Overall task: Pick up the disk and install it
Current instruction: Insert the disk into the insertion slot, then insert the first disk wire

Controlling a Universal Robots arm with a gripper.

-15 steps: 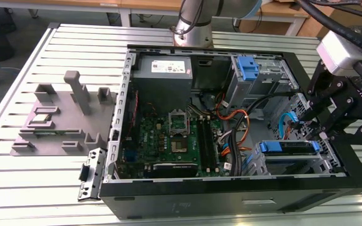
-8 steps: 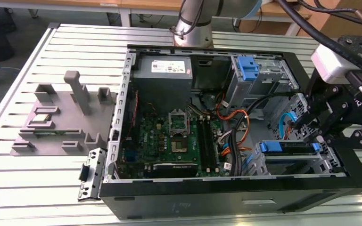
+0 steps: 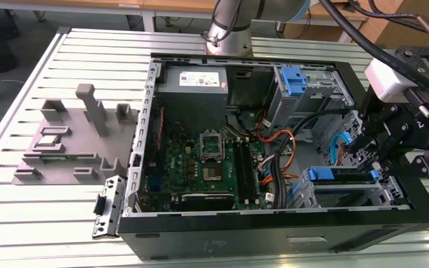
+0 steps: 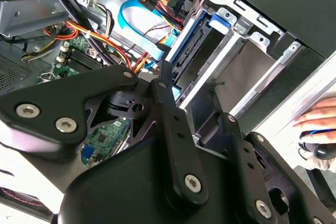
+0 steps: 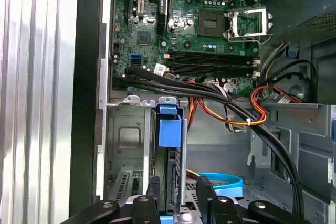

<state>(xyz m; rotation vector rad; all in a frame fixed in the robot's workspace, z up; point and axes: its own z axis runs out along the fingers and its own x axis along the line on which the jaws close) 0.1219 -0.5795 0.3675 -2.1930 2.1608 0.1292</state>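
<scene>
The disk (image 3: pixel 339 174) sits on edge in a metal drive bay at the near right corner of the open computer case (image 3: pixel 274 229), its blue carrier bracket showing at the end. In the first wrist view, the disk's blue tab (image 5: pixel 169 129) stands in the bay slot. My gripper (image 3: pixel 373 167) hangs right over that bay. Its black fingers (image 5: pixel 152 192) are spread to either side of the disk's near end, and my gripper (image 5: pixel 177 181) is open. In the second wrist view, the disk (image 4: pixel 197 51) lies just beyond my gripper (image 4: pixel 196 92), with one finger close against its blue edge.
A grey power-supply box (image 3: pixel 192 79) sits at the case's far side, with a lone blue bracket (image 3: pixel 292 81) in the upper bay. Cable bundles (image 5: pixel 236 114) cross between the motherboard (image 3: pixel 207 162) and the bays. A grey fixture (image 3: pixel 73 139) stands on the slatted table. A person's hand (image 4: pixel 317 119) rests outside the case.
</scene>
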